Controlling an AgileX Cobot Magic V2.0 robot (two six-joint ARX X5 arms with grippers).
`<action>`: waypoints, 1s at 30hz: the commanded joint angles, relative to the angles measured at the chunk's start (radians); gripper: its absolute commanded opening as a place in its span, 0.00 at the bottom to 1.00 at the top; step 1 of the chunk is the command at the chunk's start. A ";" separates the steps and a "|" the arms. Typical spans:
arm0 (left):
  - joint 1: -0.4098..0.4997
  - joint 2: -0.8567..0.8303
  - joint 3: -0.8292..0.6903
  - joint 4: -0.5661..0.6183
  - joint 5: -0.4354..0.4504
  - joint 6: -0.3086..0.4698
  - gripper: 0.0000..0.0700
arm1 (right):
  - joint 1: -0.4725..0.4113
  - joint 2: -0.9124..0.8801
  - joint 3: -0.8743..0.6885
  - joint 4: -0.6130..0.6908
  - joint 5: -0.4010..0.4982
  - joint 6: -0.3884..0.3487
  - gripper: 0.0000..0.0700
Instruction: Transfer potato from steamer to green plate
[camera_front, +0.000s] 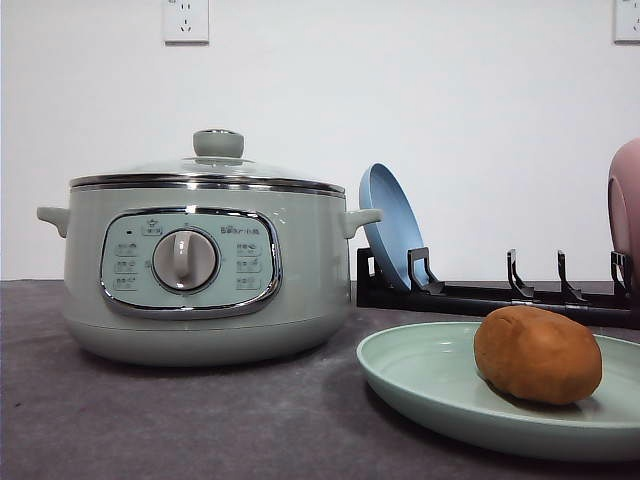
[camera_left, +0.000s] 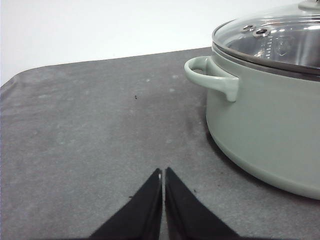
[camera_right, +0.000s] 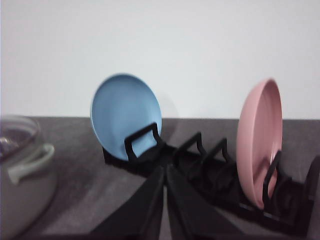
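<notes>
Potato (camera_front: 537, 354) lay on the green plate (camera_front: 420, 380) at the near right of the table (camera_front: 180, 420), apart from the steamer (camera_front: 205, 265), which stood lidded toward the left edge. Judged the transfer done. Left gripper (camera_left: 163, 175) seen closed and empty, low over bare table just beside the steamer's handle (camera_left: 212, 77). Right gripper (camera_right: 165, 172) likewise closed on nothing, pointed at the black rack (camera_right: 210, 170) holding the blue plate (camera_right: 125, 115) and pink dish (camera_right: 260, 140) (this view blurred).

Risks, as judged from here: potato sat toward the plate's right side, not its middle, so a knock to the rim could roll it off. Left gripper so near the handle could clip the steamer on a careless swing. Right gripper, pushed forward, could tip an upright plate out of the rack.

Writing: small brand mark above the dial (camera_front: 186, 260) and small button labels either side, too small to read. Wall sockets (camera_front: 186, 20) carried no legible text.
</notes>
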 joint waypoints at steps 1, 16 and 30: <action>0.002 -0.002 -0.021 -0.008 -0.002 -0.005 0.00 | -0.002 -0.023 -0.024 0.012 0.002 -0.013 0.00; 0.002 -0.002 -0.021 -0.008 -0.002 -0.005 0.00 | -0.001 -0.159 -0.141 -0.110 0.006 -0.029 0.00; 0.002 -0.002 -0.021 -0.008 -0.002 -0.005 0.00 | 0.000 -0.157 -0.141 -0.229 0.001 -0.026 0.00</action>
